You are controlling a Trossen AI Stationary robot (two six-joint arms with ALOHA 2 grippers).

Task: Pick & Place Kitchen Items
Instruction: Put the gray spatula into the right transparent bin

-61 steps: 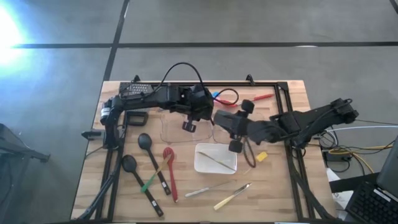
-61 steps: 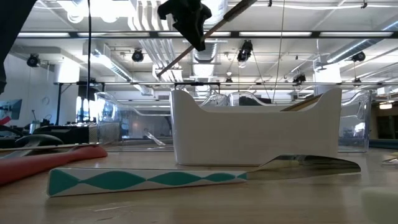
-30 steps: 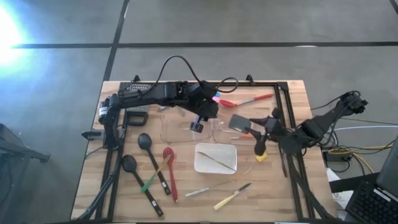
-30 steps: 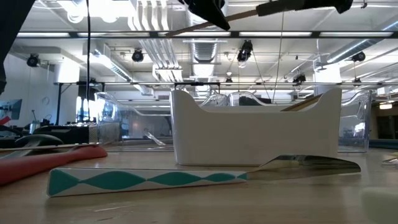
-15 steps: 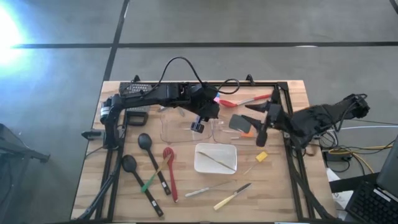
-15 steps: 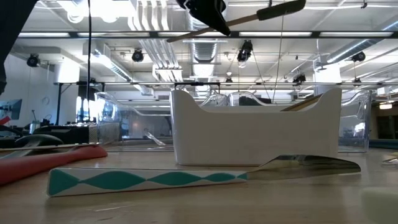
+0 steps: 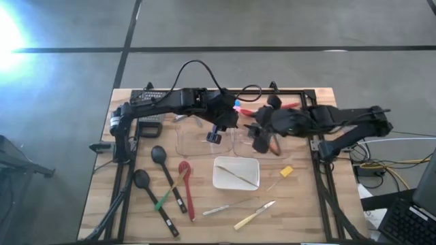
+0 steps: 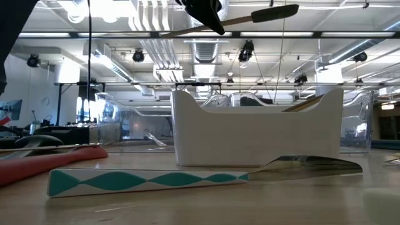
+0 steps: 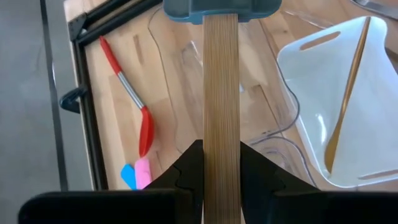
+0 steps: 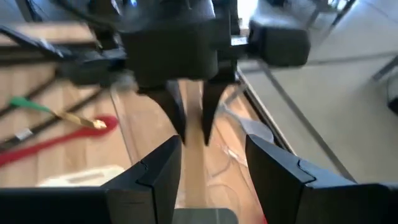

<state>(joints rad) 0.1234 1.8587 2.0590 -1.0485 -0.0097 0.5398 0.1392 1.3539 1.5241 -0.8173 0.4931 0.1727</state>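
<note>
A spatula with a wooden handle (image 9: 221,93) and a grey head (image 9: 221,9) hangs in the air over the clear bins, held by my left gripper (image 7: 216,129). In the low view its handle (image 8: 240,20) runs almost level, with the dark head (image 8: 275,12) a little higher. My right gripper (image 10: 214,168) is open. It faces my left gripper (image 10: 193,118), with its fingers standing on either side of the spatula's head end; I cannot tell whether they touch it. In the high view my right gripper (image 7: 257,133) covers the head. My left gripper pinches the wooden handle (image 9: 221,149) between its two fingers (image 9: 186,174), around the middle of its length. The fingers come from above and lie across the handle. The spatula is lifted clear and sits almost level, with its head pointing toward my right arm.
Two clear bins (image 7: 197,143) sit under the grippers, and the white tray (image 7: 236,172) nearer to me has a slim utensil in it. Black ladles (image 7: 160,158), a red spoon (image 7: 184,169), a green-handled utensil and knives (image 7: 255,214) lie near the front. A red spatula (image 7: 272,109) lies by the far edge.
My right arm has swung from the table's right side toward my left gripper, and its open fingers now stand at the spatula's head. My left gripper has stayed where it was, holding the spatula.
</note>
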